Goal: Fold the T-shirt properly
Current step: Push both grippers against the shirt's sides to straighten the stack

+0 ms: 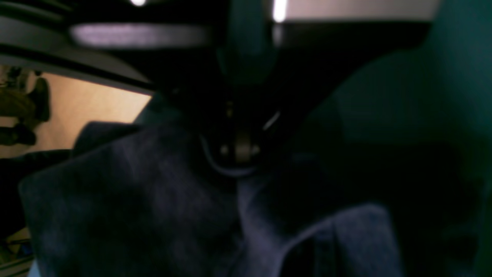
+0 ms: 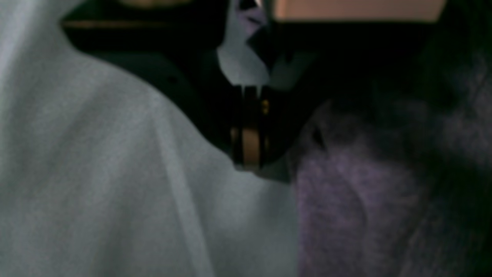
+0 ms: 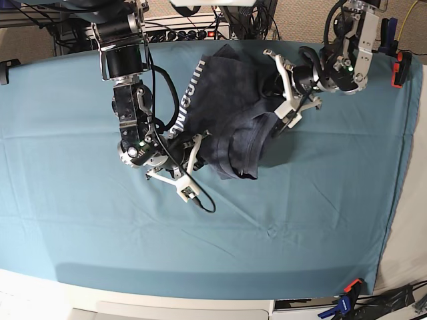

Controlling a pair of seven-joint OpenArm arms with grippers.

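Right now the T-shirt point(image 3: 227, 113) lies bunched on the teal cloth point(image 3: 300, 213) that covers the tabletop, up toward twelve o'clock from the middle as the base camera sees it. Its white lettering point(image 3: 183, 100) runs along the edge at nine o'clock, and a folded-over hem sags toward six o'clock.

Both arms have hold of it. The right end effector point(image 3: 198, 137) sits at the shirt's seven o'clock corner, clenched on the fabric there. The left end effector point(image 3: 279, 107) is at the shirt's three o'clock side, likewise clamped on a gather of cloth, which rises slightly toward it.

From the left wrist point(image 1: 238, 154), dark blue-grey fabric point(image 1: 127, 200) hangs just beneath the closed jaws. The right wrist view is blurred; pale grey cloth point(image 2: 96, 173) fills its nine o'clock half, and darker heathered cloth point(image 2: 353, 200) fills the three o'clock half.
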